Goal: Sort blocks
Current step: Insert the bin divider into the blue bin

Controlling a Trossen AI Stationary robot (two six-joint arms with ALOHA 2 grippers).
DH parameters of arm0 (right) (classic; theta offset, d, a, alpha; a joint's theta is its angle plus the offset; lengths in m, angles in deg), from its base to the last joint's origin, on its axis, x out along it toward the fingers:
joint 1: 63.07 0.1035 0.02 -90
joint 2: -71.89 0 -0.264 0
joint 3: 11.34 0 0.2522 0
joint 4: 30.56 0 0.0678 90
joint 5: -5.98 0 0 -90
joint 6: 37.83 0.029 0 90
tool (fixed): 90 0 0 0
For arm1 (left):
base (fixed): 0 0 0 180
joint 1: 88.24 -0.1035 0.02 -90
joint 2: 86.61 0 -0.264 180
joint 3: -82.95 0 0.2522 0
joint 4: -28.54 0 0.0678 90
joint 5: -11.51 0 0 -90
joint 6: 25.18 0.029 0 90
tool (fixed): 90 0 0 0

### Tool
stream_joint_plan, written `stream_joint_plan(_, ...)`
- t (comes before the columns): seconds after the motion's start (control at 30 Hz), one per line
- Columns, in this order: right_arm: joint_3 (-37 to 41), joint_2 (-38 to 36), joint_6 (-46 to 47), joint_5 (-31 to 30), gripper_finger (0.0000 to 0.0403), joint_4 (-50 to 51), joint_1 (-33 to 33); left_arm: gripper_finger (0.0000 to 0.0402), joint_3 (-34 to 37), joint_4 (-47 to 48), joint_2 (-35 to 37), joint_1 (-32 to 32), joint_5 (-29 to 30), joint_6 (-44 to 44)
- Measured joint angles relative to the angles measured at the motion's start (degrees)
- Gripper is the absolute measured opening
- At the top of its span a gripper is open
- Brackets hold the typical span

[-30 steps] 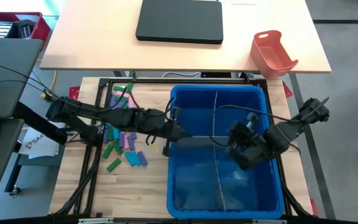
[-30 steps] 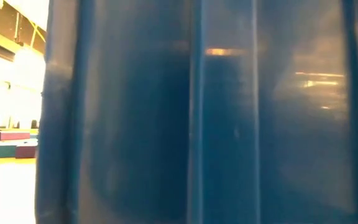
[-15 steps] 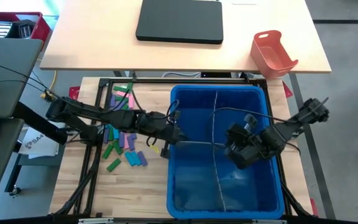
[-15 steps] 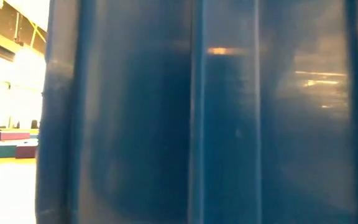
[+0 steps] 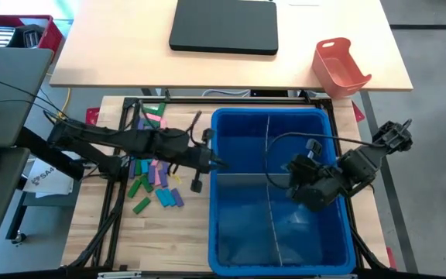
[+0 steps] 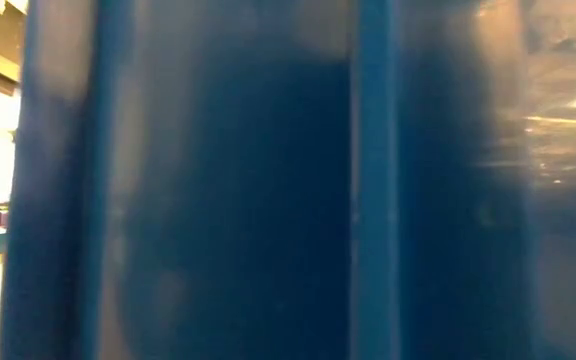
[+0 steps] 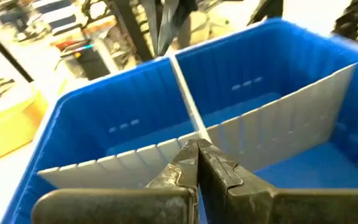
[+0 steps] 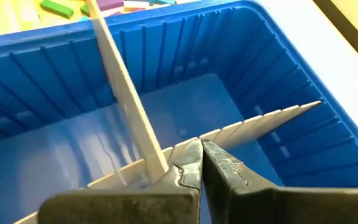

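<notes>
Now the left gripper, fingers pressed together and empty, has risen a little at the bin's left rim. The right gripper, also closed on nothing, still hangs over the bin's right half by the grey divider. The blocks lie loose on the table left of the bin (none sorted yet), so picking probably comes next.

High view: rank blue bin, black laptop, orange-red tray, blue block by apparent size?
1. blue bin, clearly largest.
2. black laptop.
3. orange-red tray.
4. blue block, smallest.
The laptop and tray sit on the farther table, so only apparent size is ranked.
</notes>
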Motion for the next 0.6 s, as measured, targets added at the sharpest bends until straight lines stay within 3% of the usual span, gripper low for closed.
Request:
stream_joint_plan(0.13, 1.39, 0.0, 0.15, -0.08, 0.0, -0.75, 0.87, 0.0025, -0.02, -1.75, -0.29, -1.48, -7.68, -0.32)
stream_joint_plan(0.43, 1.35, -0.04, 0.44, -0.33, 0.0, -0.5, 3.72, 0.0167, -0.02, -7.17, -6.27, -5.53, -18.91, -2.83)
stream_joint_plan(0.6, 1.35, -0.04, 1.7, -0.31, 0.0, -0.45, 4.9, 0.0196, -0.02, -7.51, -9.01, -5.51, -18.89, -3.49)
